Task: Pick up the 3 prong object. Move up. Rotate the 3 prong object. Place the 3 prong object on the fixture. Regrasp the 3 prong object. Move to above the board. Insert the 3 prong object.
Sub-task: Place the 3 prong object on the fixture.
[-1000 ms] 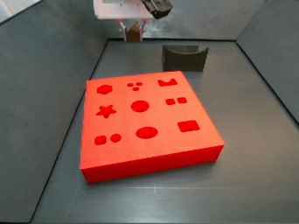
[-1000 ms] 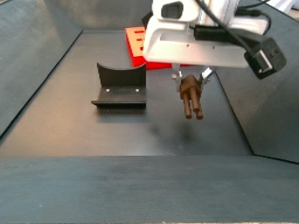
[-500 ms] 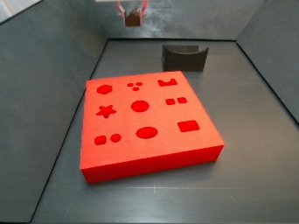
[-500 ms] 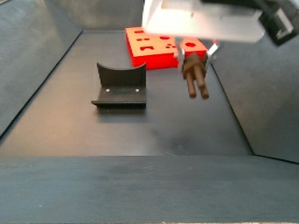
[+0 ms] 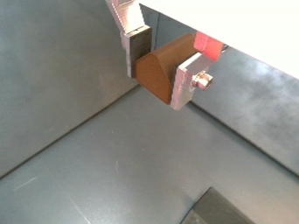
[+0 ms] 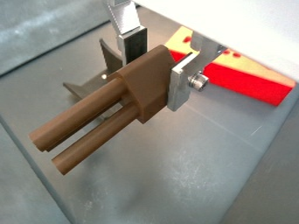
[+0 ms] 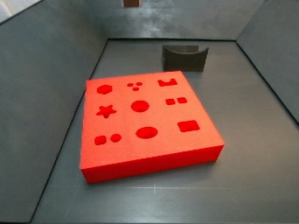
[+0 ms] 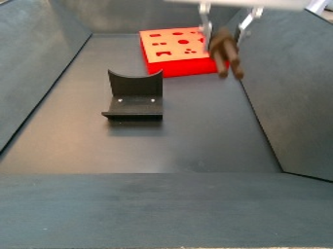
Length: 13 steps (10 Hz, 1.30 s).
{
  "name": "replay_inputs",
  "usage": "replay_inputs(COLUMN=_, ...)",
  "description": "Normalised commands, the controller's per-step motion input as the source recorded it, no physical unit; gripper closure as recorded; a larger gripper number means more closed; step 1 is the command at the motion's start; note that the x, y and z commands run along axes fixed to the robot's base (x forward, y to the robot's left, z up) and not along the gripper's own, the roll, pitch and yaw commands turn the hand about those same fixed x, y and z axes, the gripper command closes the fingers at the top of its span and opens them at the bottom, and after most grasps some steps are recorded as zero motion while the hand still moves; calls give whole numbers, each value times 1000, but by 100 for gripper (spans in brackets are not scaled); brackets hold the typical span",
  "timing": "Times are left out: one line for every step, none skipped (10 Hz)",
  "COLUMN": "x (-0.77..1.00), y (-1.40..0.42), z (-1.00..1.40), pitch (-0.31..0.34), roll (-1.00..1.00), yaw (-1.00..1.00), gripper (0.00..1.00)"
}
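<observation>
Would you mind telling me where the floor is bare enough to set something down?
The widest bare floor lies between the fixture and the near wall. A bare strip also runs beside the red board along one side wall. The gap between board and fixture is tighter. The gripper, shut on the three-prong piece, hangs high, off the floor.

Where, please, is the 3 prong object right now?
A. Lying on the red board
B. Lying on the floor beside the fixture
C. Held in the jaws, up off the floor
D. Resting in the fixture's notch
C: in a wrist view the 3 prong object is clamped in the gripper, and a side view shows it aloft, with the fixture holding nothing.
</observation>
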Motion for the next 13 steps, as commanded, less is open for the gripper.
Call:
replay_inputs(x=8, y=2, z=207, pitch=74, roll=-22, yaw=-24, gripper=100)
replay_inputs(x=1000, y=-516, z=-70, pitch=-34, roll=-102, yaw=328, gripper=100)
replay_inputs(x=1000, y=-498, z=-105, pitch=-26, roll=-90, yaw=317, gripper=100)
replay_inputs(x=1000, y=-452, z=-97, pitch=-24, roll=-69, yaw=277, gripper=100)
replay_inputs(x=1000, y=-358, z=-83, pitch=-14, roll=-63, yaw=146, gripper=100)
replay_inputs(x=1000, y=-334, z=-81, pitch=-11, roll=-61, yaw=109, gripper=100)
replay_inputs(x=1000, y=-281, z=-75, pitch=-4, roll=-52, yaw=66, gripper=100)
replay_inputs(x=1000, y=-261, z=-73, pitch=2, roll=-48, yaw=53, gripper=100)
replay_inputs(x=1000, y=-209, z=-66, pitch=18, roll=-33, yaw=40, gripper=100)
replay_inputs(x=1000, y=-189, z=-61, pitch=24, roll=-26, yaw=39, gripper=100)
replay_inputs(x=1000, y=-147, z=-53, pitch=39, roll=-12, yaw=36, gripper=100)
replay_inputs(x=1000, y=-135, z=-52, pitch=48, roll=-6, yaw=37, gripper=100)
replay_inputs(x=1000, y=-104, z=-41, pitch=63, roll=7, yaw=41, gripper=100)
